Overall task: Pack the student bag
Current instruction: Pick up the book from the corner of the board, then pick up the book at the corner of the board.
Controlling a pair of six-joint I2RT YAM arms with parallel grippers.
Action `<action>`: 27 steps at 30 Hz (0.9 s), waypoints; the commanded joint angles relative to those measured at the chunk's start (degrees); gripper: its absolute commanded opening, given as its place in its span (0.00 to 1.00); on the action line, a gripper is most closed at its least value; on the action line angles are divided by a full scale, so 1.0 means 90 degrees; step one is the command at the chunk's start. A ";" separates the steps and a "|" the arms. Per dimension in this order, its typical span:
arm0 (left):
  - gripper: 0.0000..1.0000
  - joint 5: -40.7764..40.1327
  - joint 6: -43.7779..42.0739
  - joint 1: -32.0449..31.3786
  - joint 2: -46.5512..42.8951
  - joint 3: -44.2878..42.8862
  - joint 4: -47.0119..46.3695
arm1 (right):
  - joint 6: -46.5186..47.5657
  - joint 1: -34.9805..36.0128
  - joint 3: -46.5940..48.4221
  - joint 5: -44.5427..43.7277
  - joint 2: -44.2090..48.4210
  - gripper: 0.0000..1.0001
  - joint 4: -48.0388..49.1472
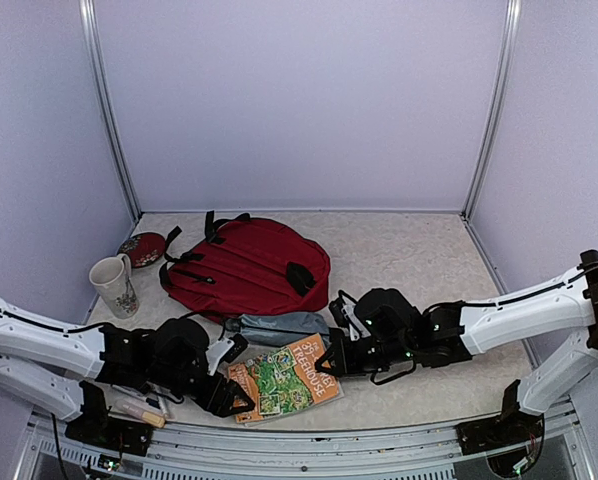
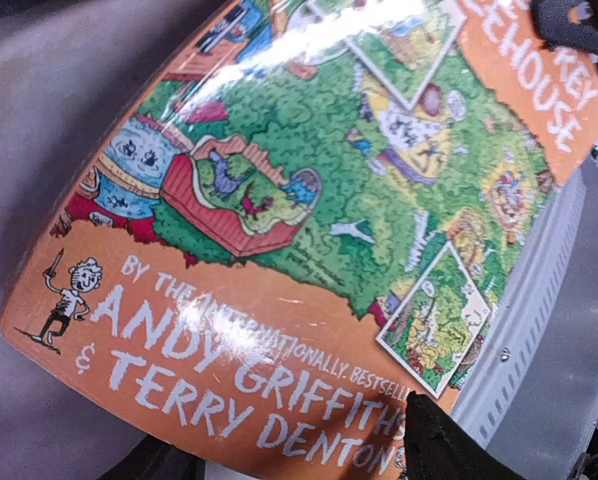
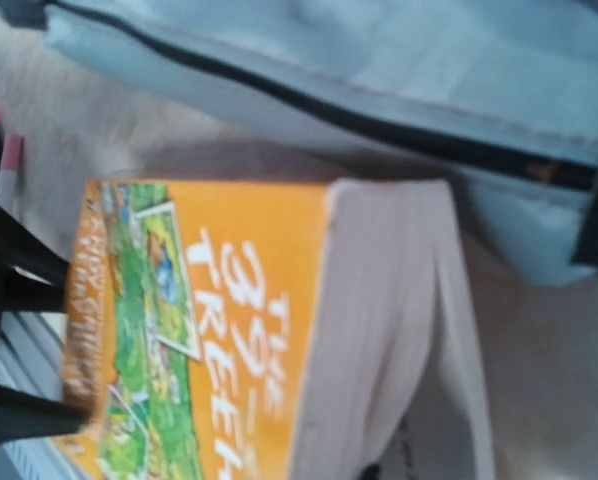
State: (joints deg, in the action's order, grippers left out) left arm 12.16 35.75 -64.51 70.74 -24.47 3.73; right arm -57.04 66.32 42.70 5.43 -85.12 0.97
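Note:
The dark red student bag lies flat at the middle back of the table, with its zippers shut as far as I can see. An orange book with a green cover picture lies in front of it. My left gripper is open at the book's near-left end. One black finger presses on the book's cover. My right gripper is at the book's right edge and seems shut on it. The book's cover and page edge fill the lower middle of the right wrist view, and black fingers show at its left edge.
A small grey zip pouch lies between the bag and the book and also shows in the right wrist view. A white mug and a small dark red round item stand at the left. Pens lie near the front rail.

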 commanded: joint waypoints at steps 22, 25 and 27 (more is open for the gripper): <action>0.95 -0.1122 -0.1535 -0.0425 -0.2699 -0.0839 0.0607 | 0.3966 0.0143 0.0625 0.0556 0.1521 0.00 -0.1772; 0.95 -0.1493 -0.1304 -0.0429 -0.2337 -0.0693 0.0930 | 0.3850 0.0053 0.0377 0.0438 0.1725 0.00 -0.1606; 0.95 -0.1582 -0.1157 -0.0430 -0.2054 -0.0695 0.1037 | 0.3789 -0.0014 0.0261 0.0324 0.1801 0.00 -0.1606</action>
State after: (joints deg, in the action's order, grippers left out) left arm 2.92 24.29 -68.20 48.56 -29.52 12.58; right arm -23.86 66.26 46.83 9.34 -71.55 -15.38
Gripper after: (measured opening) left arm 0.953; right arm 0.128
